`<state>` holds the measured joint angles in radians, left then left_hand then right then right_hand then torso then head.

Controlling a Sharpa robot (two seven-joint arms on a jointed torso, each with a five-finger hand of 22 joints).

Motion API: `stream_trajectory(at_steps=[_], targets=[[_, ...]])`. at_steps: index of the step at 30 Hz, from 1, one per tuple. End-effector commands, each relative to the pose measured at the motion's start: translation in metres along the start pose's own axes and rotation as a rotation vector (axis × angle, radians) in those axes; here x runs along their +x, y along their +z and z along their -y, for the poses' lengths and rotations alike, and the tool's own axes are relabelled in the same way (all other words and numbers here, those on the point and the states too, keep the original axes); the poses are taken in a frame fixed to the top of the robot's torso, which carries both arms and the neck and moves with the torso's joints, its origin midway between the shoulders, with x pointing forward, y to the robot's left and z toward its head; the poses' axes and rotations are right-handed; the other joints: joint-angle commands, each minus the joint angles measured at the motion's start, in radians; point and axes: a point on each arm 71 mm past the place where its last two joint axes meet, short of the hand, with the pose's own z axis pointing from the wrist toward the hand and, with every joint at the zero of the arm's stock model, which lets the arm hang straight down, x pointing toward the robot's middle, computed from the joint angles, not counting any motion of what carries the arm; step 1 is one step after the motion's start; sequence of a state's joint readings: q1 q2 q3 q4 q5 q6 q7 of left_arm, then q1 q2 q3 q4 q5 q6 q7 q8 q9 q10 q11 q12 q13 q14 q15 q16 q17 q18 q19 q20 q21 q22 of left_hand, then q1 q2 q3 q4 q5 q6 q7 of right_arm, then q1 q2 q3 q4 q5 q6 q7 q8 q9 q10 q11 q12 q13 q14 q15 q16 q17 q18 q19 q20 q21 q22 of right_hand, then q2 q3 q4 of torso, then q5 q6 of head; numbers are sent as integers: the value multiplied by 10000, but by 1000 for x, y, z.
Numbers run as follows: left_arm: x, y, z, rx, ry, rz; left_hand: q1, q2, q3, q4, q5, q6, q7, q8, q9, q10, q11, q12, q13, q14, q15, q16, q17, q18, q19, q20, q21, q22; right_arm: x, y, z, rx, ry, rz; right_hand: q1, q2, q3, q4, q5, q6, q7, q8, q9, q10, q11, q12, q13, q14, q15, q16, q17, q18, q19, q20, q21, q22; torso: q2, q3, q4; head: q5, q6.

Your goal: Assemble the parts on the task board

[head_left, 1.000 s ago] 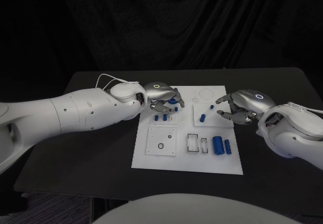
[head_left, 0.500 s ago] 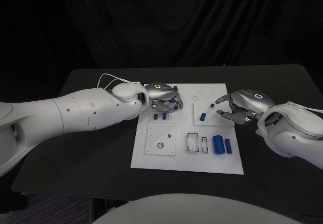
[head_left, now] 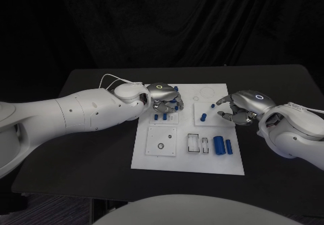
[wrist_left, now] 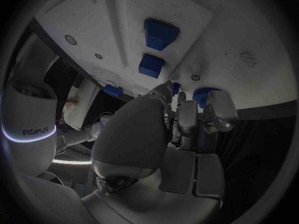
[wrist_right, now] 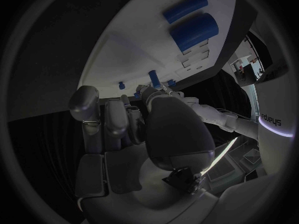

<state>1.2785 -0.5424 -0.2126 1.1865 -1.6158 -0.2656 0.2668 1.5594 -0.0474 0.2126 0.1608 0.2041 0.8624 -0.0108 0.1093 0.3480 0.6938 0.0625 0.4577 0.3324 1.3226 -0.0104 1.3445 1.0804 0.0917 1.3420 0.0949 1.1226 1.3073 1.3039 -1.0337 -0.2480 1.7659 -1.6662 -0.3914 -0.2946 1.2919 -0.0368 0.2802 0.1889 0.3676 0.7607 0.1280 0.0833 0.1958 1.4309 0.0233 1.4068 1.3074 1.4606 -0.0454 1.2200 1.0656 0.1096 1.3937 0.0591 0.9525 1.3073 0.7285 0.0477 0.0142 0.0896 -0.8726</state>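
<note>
The white task board (head_left: 189, 161) lies mid-table, with two blue cylinders (head_left: 222, 145) at its near right. The left hand (head_left: 164, 98) hovers over the board's far left with fingers curled; whether it holds a part cannot be told. The right hand (head_left: 241, 108) hangs at the board's right edge, fingers curled together on nothing.

Crowded far half of the task board, parts in near half too

The left robot hand (head_left: 164, 97) hangs over the far left part of the task board (head_left: 189, 164), beside small blue parts (head_left: 162, 117), and the right robot hand (head_left: 241, 108) sits at its far right edge; a narrow gap lies between them. Nearer the robot, a holed white plate, two small holders and the two blue cylinders (head_left: 222, 146) stand in the way, and bare bench (head_left: 94, 159) flanks both sides.
</note>
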Motion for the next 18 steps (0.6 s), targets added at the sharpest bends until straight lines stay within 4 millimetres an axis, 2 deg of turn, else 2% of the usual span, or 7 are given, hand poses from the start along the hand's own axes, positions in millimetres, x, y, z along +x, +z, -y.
stream_trajectory(at_steps=[1, 8, 18], targets=[[1, 1, 2, 56, 5, 53, -82, 16, 96, 5, 50, 172, 15, 78, 37, 228, -35, 160, 82, -5, -47, 72, -10, 6, 12, -49, 37, 1427, 0, 0, 0, 92, -63, -78, 11, -49, 36, 7, 56, 36, 1, 44, -15, -2, -23, -52, 844, 44, -43, -27, -8, 19, 72, -7, -20, 870, -5, 2, 15, -27, 0], [2, 1, 2, 74, -1, 70, -35, 62, 233, -85, 61, 493, 155, 204, 175, 967, -203, 657, 406, 121, -176, 169, 65, -26, 131, -120, 230, 1473, 0, 1, 0, 109, -74, -111, 15, -45, 44, 7, 59, 37, 1, 41, -19, -18, -23, -72, 824, 40, -42, -31, -11, 20, 69, -7, -31, 867, 1, 2, 9, -51, 0], [3, 2, 0, -63, 42, 239, 115, 135, 374, -235, 151, 559, 251, 206, 233, 1180, -272, 855, 605, 135, -237, 174, 21, -37, 172, -167, 305, 1490, 1, 1, 0, 146, -109, -217, 26, -37, 56, 4, 61, 42, 1, 39, -24, -35, -23, -93, 803, 33, -42, -49, -34, 25, 62, -7, -62, 860, -7, 3, 3, -51, 0]])
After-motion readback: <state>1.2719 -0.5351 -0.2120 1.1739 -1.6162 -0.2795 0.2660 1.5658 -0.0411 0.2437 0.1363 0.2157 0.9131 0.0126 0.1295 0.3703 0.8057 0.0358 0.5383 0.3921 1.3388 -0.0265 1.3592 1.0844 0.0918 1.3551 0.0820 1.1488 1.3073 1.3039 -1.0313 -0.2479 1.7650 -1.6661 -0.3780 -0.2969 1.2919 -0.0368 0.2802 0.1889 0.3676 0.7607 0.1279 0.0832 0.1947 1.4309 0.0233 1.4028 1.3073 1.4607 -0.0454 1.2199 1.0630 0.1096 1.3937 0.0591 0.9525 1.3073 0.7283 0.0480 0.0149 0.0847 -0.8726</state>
